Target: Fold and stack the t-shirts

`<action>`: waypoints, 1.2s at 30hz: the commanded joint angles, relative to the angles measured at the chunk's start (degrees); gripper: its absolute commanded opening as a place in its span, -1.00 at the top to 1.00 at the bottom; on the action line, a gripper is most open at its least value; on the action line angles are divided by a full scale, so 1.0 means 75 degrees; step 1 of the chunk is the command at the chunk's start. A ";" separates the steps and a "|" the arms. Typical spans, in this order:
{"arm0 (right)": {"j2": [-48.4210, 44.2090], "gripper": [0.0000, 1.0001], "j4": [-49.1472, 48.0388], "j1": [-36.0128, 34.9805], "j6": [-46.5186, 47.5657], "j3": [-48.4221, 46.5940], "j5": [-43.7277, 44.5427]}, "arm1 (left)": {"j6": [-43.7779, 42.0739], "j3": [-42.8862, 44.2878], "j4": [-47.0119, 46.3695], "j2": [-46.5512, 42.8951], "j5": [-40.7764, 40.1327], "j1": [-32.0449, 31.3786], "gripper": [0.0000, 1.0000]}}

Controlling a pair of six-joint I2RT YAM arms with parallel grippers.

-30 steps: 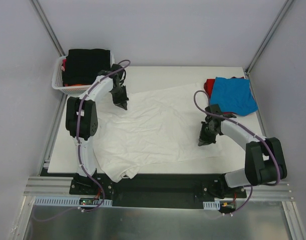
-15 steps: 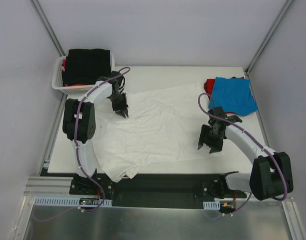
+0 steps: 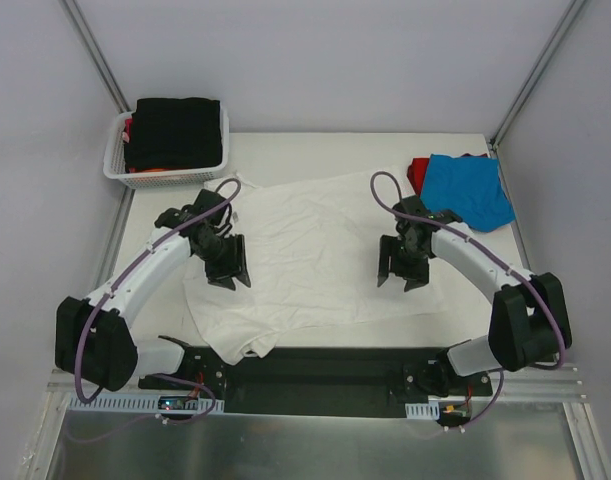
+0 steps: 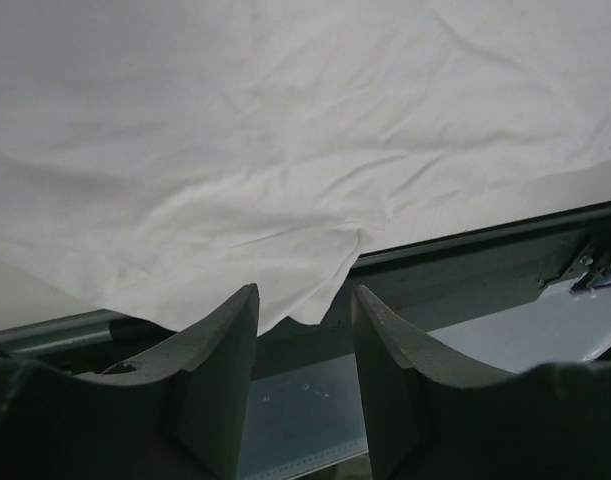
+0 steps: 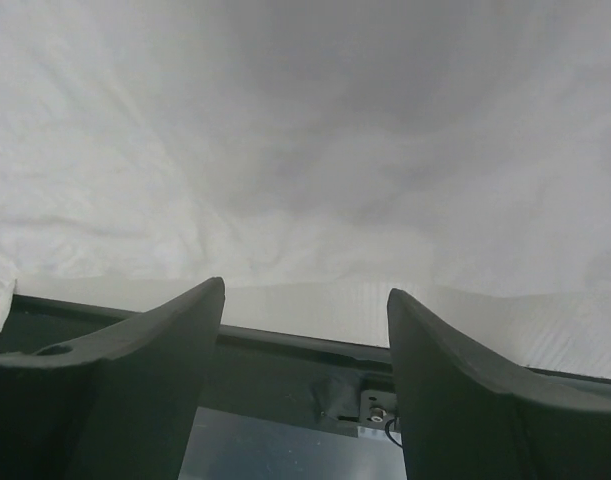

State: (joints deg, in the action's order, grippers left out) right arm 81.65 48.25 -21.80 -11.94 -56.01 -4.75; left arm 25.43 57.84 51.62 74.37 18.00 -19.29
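Left gripper (image 3: 229, 274) and right gripper (image 3: 398, 275) hover with jaws apart and empty over the white t-shirt (image 3: 305, 245), spread flat probably for folding; the folded blue t-shirt (image 3: 467, 190) lies just beside its far right corner, apparently starting the stack

At my far left a white lattice basket (image 3: 118, 172) sits by the corner of the white table (image 3: 325, 148); whether it rests on the top or just off it, I cannot tell. Along the table's near edge runs a black plate (image 3: 325, 365), a slotted aluminium rail (image 3: 85, 372) at its left end.
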 commanded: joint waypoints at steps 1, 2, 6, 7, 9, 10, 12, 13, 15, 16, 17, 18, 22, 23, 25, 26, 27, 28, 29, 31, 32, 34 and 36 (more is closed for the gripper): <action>0.0515 -0.39 0.0082 -0.0514 0.0233 -0.0745 -0.0210 | 0.0476 -0.0633 0.0266 -0.0224 -0.0336 -0.0018 0.17; 0.0644 -0.39 0.0071 -0.0550 0.0338 -0.0851 -0.0198 | 0.0627 -0.0704 0.0266 -0.0120 -0.0662 -0.0006 0.20; 0.1264 -0.35 0.0293 -0.0550 0.0677 -0.1729 0.0106 | 0.1015 -0.0566 0.0185 0.0559 -0.1413 0.0262 0.49; 0.1371 -0.29 0.0305 -0.0515 0.0737 -0.1917 0.0176 | 0.1027 -0.0437 0.0057 0.0735 -0.1508 0.0356 0.61; 0.1686 -0.23 0.0340 -0.0445 0.0842 -0.2468 0.0270 | 0.1016 0.0053 -0.0096 0.1332 -0.1765 0.0543 0.70; 0.2071 -0.19 0.0329 -0.0329 0.0924 -0.2621 0.0305 | 0.0992 0.0277 -0.0166 0.1543 -0.1825 0.0707 0.74; 0.2459 -0.17 0.0282 -0.0129 0.0971 -0.3181 0.0201 | 0.0887 0.1048 -0.0319 0.2325 -0.1942 0.0884 0.77; 0.2693 -0.17 0.0258 0.0104 0.0960 -0.3417 0.0142 | 0.0852 0.1320 -0.0343 0.2609 -0.2001 0.1035 0.78; 0.3291 -0.17 0.0153 0.0316 0.0983 -0.4117 -0.0092 | 0.0746 0.2242 -0.0390 0.3441 -0.2071 0.1177 0.80; 0.3514 -0.16 0.0199 0.0456 0.1006 -0.4377 -0.0128 | 0.0723 0.2562 -0.0401 0.3710 -0.2141 0.1247 0.80; 0.3934 -0.16 0.0258 0.0504 0.1065 -0.4623 -0.0209 | 0.0688 0.2890 -0.0402 0.3957 -0.2212 0.1329 0.80; 0.4089 -0.15 0.0339 0.0563 0.1065 -0.4893 -0.0245 | 0.0676 0.3519 -0.0390 0.4400 -0.2259 0.1353 0.80; 0.4594 0.83 0.0083 0.0820 0.1007 -0.5690 -0.0654 | 0.0535 0.4871 -0.0378 0.5481 -0.2342 0.1377 0.79; 0.4652 0.98 0.0013 0.0867 0.0960 -0.5820 -0.0748 | 0.0477 0.5105 -0.0378 0.5831 -0.2272 0.1377 0.83; 0.4816 0.98 -0.0233 0.0996 0.0855 -0.6078 -0.0924 | 0.0406 0.5715 -0.0390 0.6126 -0.2201 0.1388 1.00; 0.4887 0.98 -0.0385 0.1032 0.0820 -0.6346 -0.1041 | 0.0337 0.5914 -0.0413 0.6371 -0.2166 0.1388 1.00; 0.5073 0.98 -0.0433 0.1067 0.0761 -0.6557 -0.1112 | 0.0301 0.6322 -0.0413 0.6489 -0.2189 0.1388 1.00; 0.5202 0.98 -0.0468 0.1102 0.0714 -0.6745 -0.1182 | 0.0277 0.6524 -0.0402 0.6606 -0.2224 0.1388 1.00; 0.5378 0.98 -0.0468 0.1149 0.0679 -0.7188 -0.1299 | 0.0219 0.6711 -0.0413 0.6828 -0.2236 0.1411 1.00; 0.5868 0.98 -0.0422 0.1207 0.0550 -0.7577 -0.1463 | 0.0184 0.7157 -0.0378 0.7064 -0.2271 0.1470 1.00; 0.5988 0.98 -0.0445 0.1231 0.0503 -0.7858 -0.1626 | 0.0207 0.7217 -0.0355 0.7250 -0.2271 0.1517 1.00; 0.6280 0.98 -0.0515 0.1266 0.0386 -0.8024 -0.1814 | 0.0254 0.7252 -0.0320 0.7369 -0.2189 0.1657 1.00; 0.6375 0.99 -0.0620 0.1301 0.0350 -0.8130 -0.2049 | 0.0277 0.7241 -0.0238 0.7440 -0.2247 0.1705 1.00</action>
State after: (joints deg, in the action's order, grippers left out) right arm 126.72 44.14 -12.80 -7.31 -114.13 -15.16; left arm 28.29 110.43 46.98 128.73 2.39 -8.36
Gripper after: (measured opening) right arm 0.015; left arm 0.003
